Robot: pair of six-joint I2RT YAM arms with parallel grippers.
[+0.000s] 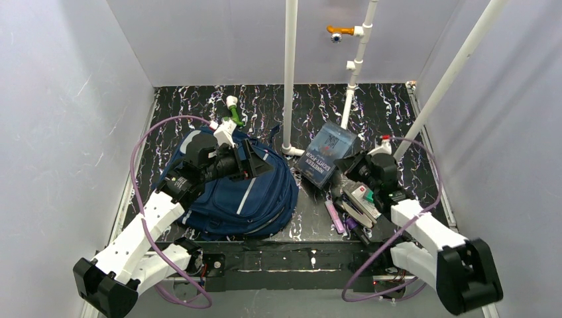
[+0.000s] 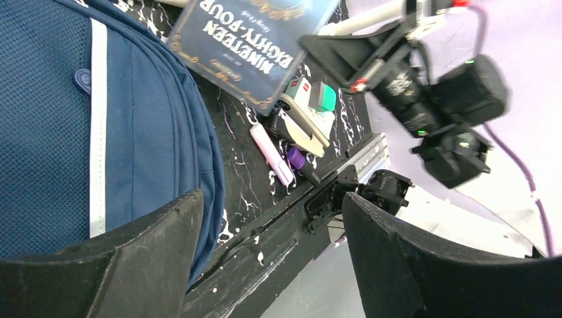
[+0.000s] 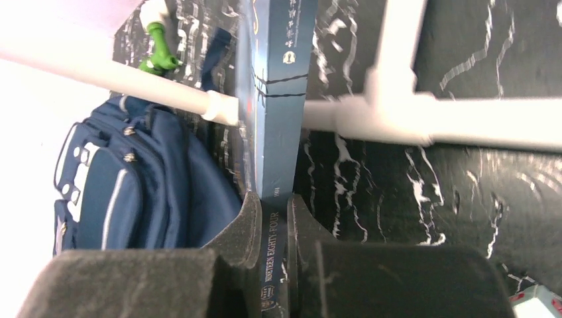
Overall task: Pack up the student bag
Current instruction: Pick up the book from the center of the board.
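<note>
While L arm (image 1: 142, 218) bends over large navy-blue fabric backpack (image 1: 245, 195) w/ L jaws wide, R arm (image 1: 424, 228) reaches fwd, R jaws clamped on blue book (image 3: 275, 99) spine.

A lab test booth: plain walls (image 1: 66, 99) around a marbled table (image 1: 391, 112), white pipes (image 1: 290, 73).

The student bag (image 1: 245, 199) is a big navy-blue backpack lying flat, its grey stripes facing up. It sits just under the left gripper (image 1: 256, 161), spreading out to that gripper's left
</note>
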